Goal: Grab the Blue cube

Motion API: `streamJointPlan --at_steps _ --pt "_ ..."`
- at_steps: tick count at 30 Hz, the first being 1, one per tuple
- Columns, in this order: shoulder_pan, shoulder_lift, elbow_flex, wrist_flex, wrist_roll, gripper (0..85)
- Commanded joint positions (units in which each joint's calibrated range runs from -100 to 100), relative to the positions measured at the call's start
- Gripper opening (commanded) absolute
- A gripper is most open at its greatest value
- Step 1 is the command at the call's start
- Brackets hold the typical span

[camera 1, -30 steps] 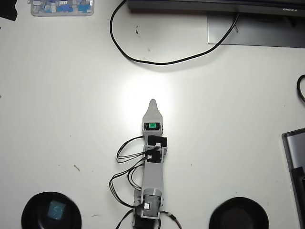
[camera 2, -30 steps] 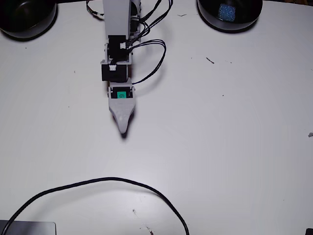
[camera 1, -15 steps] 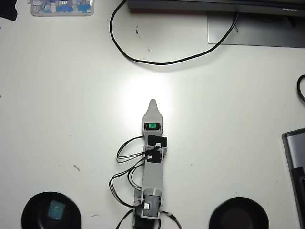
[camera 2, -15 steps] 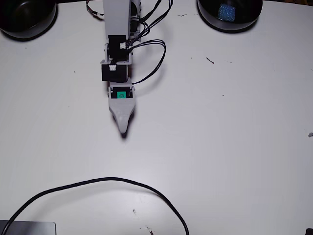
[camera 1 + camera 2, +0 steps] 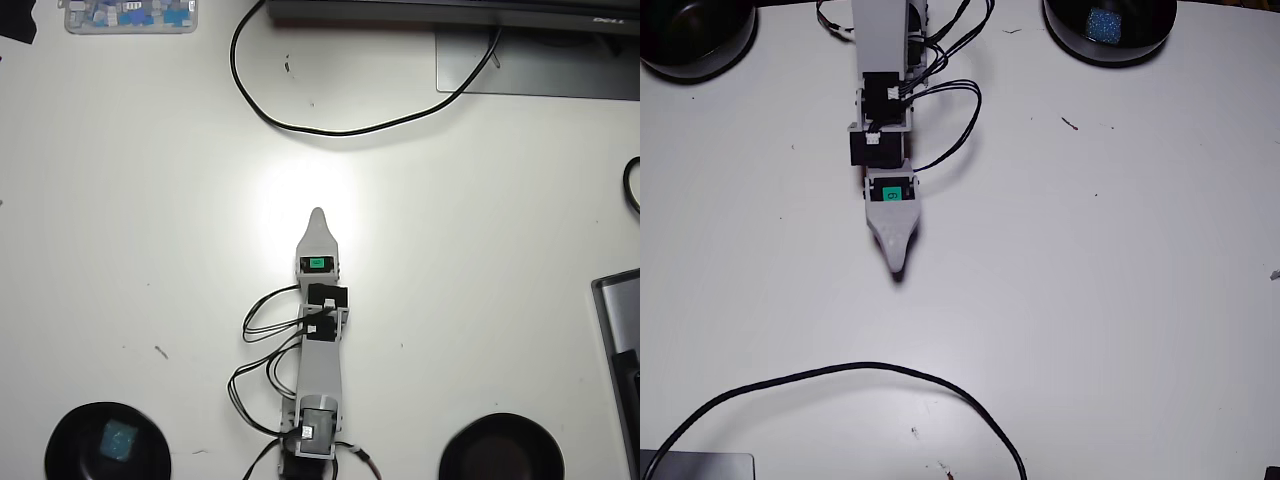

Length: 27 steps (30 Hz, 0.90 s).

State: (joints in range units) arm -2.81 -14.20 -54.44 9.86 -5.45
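Note:
The Blue cube [image 5: 120,440] lies inside a black round bowl [image 5: 70,445] at the bottom left of the overhead view; in the fixed view the cube [image 5: 1103,21] and its bowl [image 5: 1065,30] are at the top right. My gripper [image 5: 318,213] points away from the arm's base over the bare white table, far from the cube. In the fixed view the gripper [image 5: 898,270] shows as a single grey pointed tip, so the gap between the jaws is hidden. Nothing is seen in its hold.
A second black bowl [image 5: 502,450] [image 5: 690,35] sits on the other side of the arm's base. A black cable [image 5: 300,125] [image 5: 840,372] loops across the table beyond the gripper. A clear tray of small pieces [image 5: 130,15], a grey stand [image 5: 540,70] and a dark device [image 5: 620,340] line the edges.
The gripper has shifted very slightly sideways, toward the side of the bowl that holds the cube. The cube and bowls have not moved.

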Motion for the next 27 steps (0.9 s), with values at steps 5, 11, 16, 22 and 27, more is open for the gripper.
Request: streamJointPlan --at_steps 5,11,16,22,27 --pt "1.4 -1.7 -0.3 2.7 -0.6 48.8" --pt "1.4 -1.7 -0.5 3.0 -0.6 48.8" --pt "1.0 -1.7 1.6 1.1 -0.7 48.8" --pt "2.4 -1.4 0.1 2.3 -1.3 48.8" --pt "3.3 -0.9 -0.1 3.0 -3.3 49.0"
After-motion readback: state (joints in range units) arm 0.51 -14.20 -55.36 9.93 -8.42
